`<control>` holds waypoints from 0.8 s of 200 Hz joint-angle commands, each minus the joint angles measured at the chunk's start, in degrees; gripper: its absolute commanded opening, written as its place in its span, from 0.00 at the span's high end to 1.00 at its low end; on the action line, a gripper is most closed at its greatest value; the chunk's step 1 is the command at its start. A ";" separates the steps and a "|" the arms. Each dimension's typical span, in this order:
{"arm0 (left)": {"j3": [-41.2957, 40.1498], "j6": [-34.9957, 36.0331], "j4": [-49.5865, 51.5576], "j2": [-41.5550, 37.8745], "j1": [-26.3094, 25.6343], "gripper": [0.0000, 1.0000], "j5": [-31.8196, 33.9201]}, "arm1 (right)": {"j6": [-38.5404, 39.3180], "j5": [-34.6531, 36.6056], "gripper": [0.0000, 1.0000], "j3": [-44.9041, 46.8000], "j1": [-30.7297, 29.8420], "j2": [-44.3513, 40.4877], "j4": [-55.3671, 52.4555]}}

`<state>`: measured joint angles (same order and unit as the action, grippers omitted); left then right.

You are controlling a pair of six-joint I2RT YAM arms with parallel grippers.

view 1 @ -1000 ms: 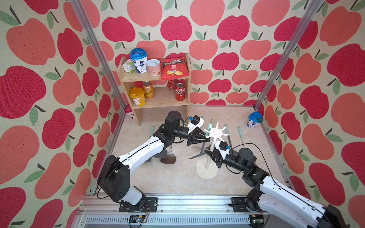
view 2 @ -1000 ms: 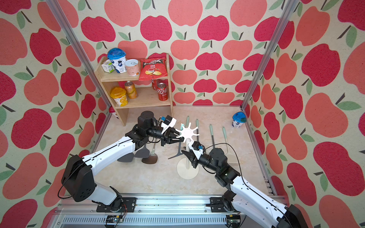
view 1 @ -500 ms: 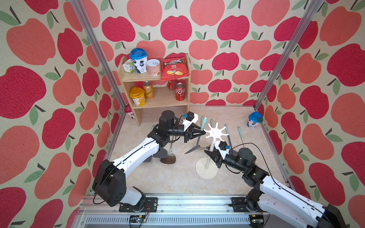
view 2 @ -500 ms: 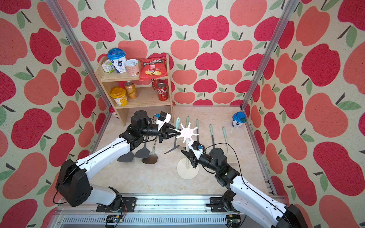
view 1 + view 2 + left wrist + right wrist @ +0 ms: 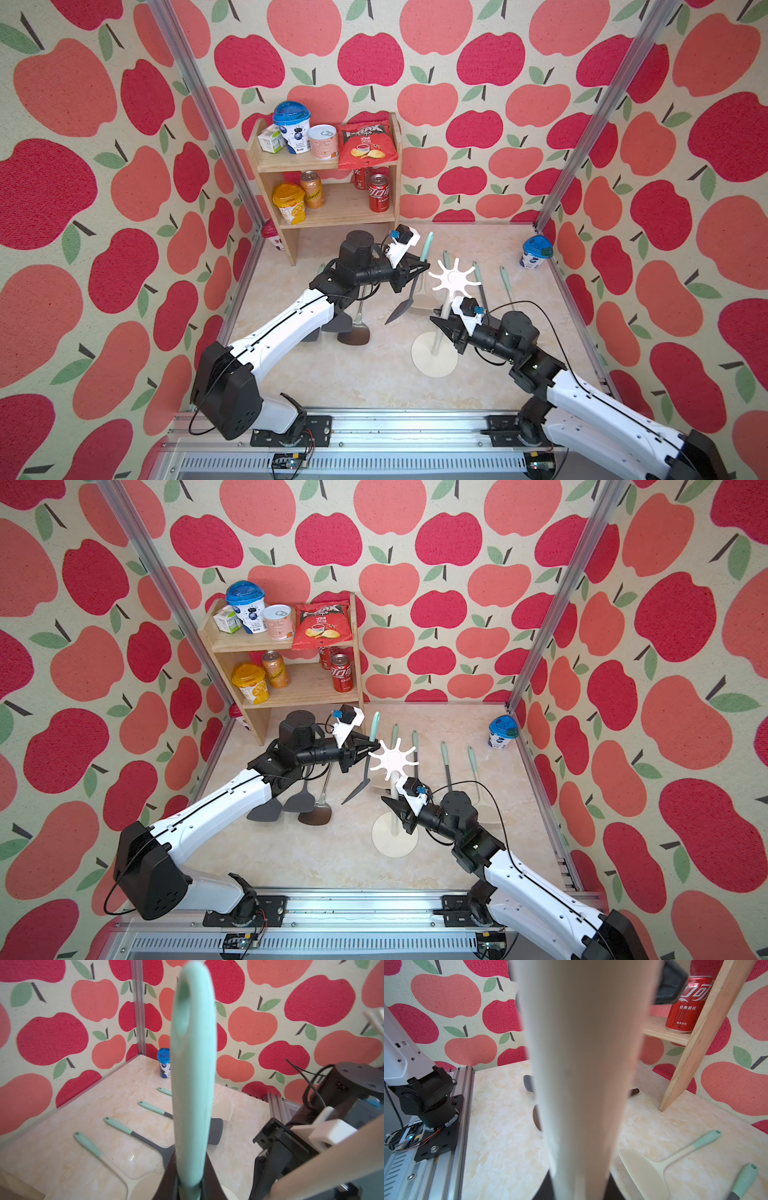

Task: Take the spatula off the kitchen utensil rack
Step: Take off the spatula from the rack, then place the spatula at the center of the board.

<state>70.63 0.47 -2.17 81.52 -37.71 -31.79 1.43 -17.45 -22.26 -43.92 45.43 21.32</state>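
bright even light, faint shadows, spatula [image 5: 193, 1064] blurred close up

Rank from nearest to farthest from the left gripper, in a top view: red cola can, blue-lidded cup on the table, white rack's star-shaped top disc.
From the left gripper:
1. White rack's star-shaped top disc, just beside it.
2. Red cola can, lower tier of the wooden shelf.
3. Blue-lidded cup, on the table, far to the robot's right.
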 commanded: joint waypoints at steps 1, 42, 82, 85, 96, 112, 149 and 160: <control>5.65 -3.45 8.72 1.39 -1.12 1.00 15.98 | 2.56 0.13 0.92 1.04 -0.64 -0.01 -6.20; 13.91 -8.36 19.28 5.34 -2.36 1.00 29.84 | 2.49 0.46 0.80 1.12 -0.64 -0.99 -6.47; 22.81 -12.74 29.38 11.34 -2.54 1.00 38.72 | 2.35 0.78 0.71 1.18 -0.64 -1.91 -6.77; 23.25 -13.03 29.86 11.59 -2.61 1.00 39.00 | 2.35 0.81 0.70 1.17 -0.64 -2.02 -6.81; 24.78 -13.91 31.39 12.94 -2.56 1.00 39.69 | 2.43 1.08 0.67 1.21 -0.63 -2.36 -6.99; 26.68 -15.52 33.18 14.64 -2.55 1.00 39.71 | 2.35 1.44 0.62 1.37 -0.64 -2.85 -7.08; 32.53 -19.99 38.51 19.18 -2.44 1.00 39.42 | 2.40 2.13 0.44 1.83 -0.72 -4.05 -7.26; 34.88 -20.92 41.14 21.11 -2.45 1.00 40.47 | 2.48 2.50 0.41 2.04 -0.73 -4.59 -7.26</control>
<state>100.20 -16.32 32.36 100.01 -40.01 5.87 3.60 -16.16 -21.39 -44.23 42.35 15.27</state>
